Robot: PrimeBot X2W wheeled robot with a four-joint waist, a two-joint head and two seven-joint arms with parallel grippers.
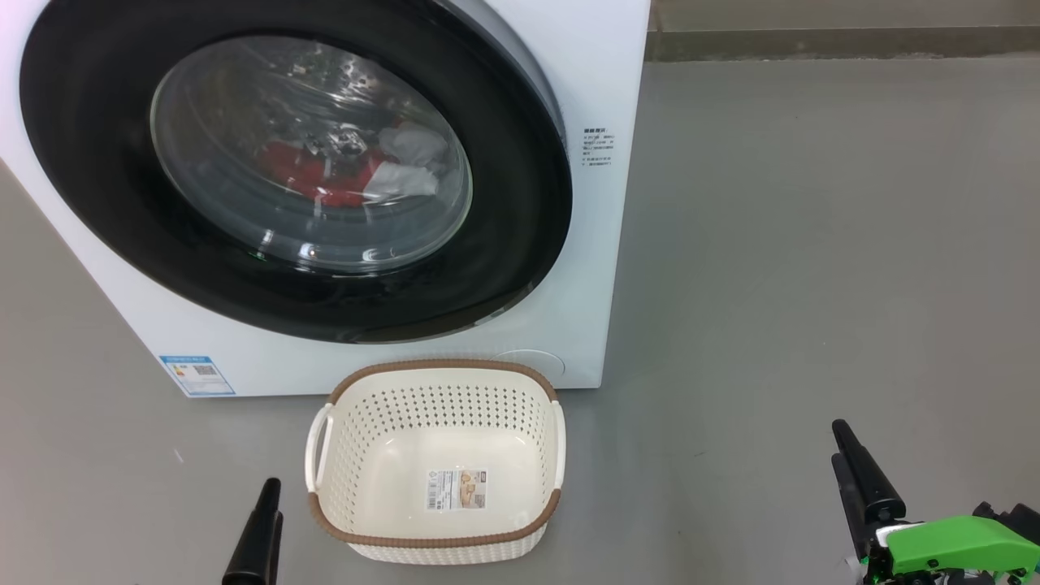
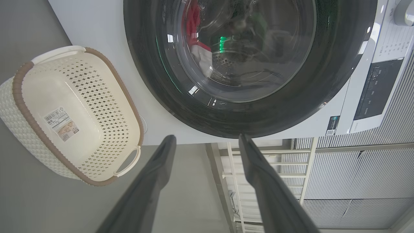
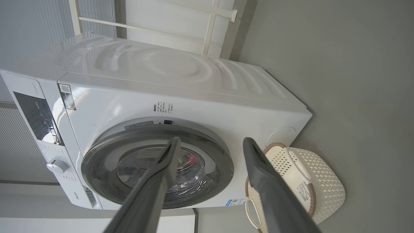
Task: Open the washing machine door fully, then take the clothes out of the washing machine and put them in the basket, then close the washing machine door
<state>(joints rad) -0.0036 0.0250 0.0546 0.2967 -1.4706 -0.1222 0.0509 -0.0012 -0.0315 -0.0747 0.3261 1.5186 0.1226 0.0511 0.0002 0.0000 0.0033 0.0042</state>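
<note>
Plainly, the door [image 1: 520,203] is seen shut against the washer [image 1: 325,366], by which the upper left of the head view is taken up. Through the glass the clothes [image 1: 325,175] are seen lying in the drum, red with white parts, near the middle of the window. The basket [image 1: 443,366] is set upright on the grey floor [image 1: 812,244] at lower centre, just in front of the washer's lower right part; a paper label [image 1: 459,489] is stuck to its bottom. A blue sticker [image 1: 197,375] is fixed at the washer's lower left. The left gripper [image 2: 206,137] is held with its fingers apart at the bottom of the left wrist view, below the door's rim, and nothing is gripped. The right gripper [image 3: 211,139] is likewise spread wide at the bottom of the right wrist view, with nothing held, its fingers pointed towards door and basket.
</note>
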